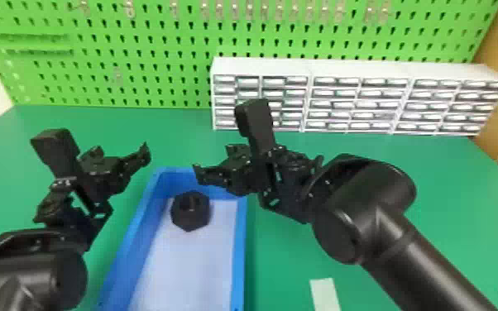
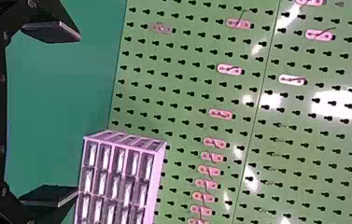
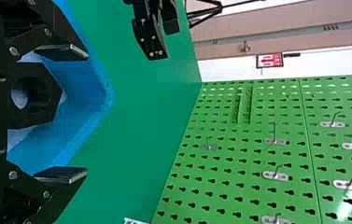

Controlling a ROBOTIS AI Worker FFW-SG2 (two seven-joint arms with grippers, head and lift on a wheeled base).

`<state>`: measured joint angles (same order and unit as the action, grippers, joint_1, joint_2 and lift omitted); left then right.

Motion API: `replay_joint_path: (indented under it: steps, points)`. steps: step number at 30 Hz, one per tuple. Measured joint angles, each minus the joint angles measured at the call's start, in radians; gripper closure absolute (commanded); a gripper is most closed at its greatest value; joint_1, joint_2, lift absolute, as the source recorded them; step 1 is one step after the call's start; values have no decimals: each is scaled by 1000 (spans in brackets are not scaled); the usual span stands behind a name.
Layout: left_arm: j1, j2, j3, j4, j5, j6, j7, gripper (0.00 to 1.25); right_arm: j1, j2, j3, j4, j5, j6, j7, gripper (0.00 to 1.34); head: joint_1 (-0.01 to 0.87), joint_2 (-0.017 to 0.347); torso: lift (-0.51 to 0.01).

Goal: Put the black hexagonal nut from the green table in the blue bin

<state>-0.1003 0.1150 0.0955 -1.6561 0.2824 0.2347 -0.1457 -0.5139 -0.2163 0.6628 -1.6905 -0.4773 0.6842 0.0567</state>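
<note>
Left end effector [image 1: 93, 180] spread wide, right end effector [image 1: 259, 166] likewise spread

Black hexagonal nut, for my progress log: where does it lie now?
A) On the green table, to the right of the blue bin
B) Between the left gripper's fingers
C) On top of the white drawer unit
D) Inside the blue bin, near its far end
D: the head view shows the black hexagonal nut within the walls of the blue bin, close to the far wall.
</note>
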Motion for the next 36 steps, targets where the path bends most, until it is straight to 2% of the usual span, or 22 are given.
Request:
replay_joint_path:
  steps: [11,16,27,36]
  points:
    - [1,0,1,0,0,0,0,128,2,0,-1,0,7,0,0,397,666,32,-100]
    - [2,0,3,0,1,0,0,128,16,0,-28,0,43,-6,0,395,666,32,-100]
    - [8,0,12,0,1,2,0,128,94,-6,-155,-1,194,-74,0,354,666,32,-100]
    - [11,0,20,1,1,7,0,128,182,-6,-284,-7,364,-168,0,265,666,32,-100]
